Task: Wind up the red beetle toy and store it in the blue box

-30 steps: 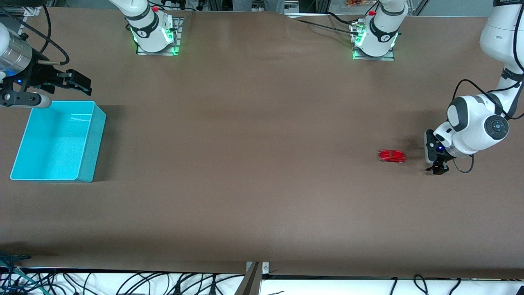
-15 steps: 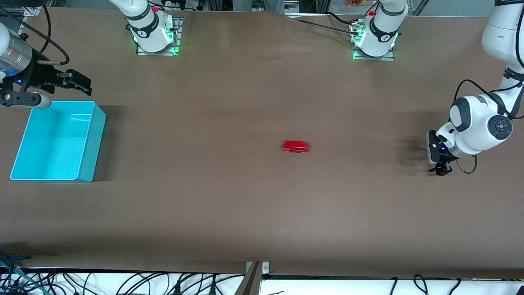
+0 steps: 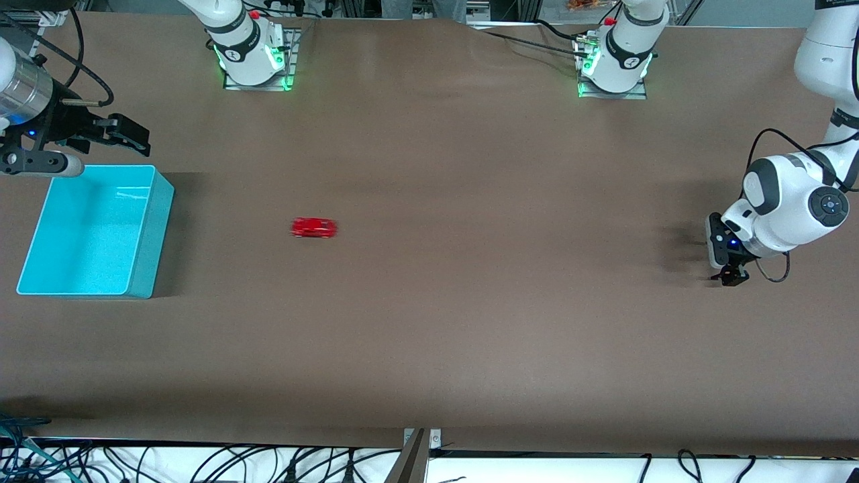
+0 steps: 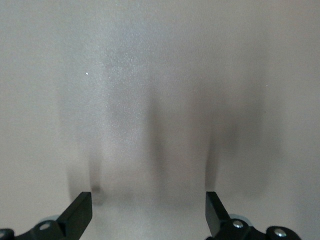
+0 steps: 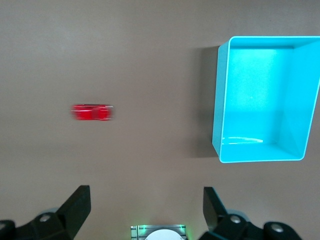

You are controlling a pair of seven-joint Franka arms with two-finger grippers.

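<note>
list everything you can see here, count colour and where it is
red beetle toy: one, glossy red, blurred, on the bare table between the two arms' ends, closer to the blue box, held by nothing
blue box: one, light cyan-blue, open top, nothing visible inside, at the right arm's end of the table
table: one, brown surface
cables: several, black, below the table edge nearest the front camera
arm bases: two, white with green lights, along the table edge farthest from the front camera
left gripper: one, black, open, low over bare table at the left arm's end
right gripper: one, black, open, above the table beside the blue box
</note>
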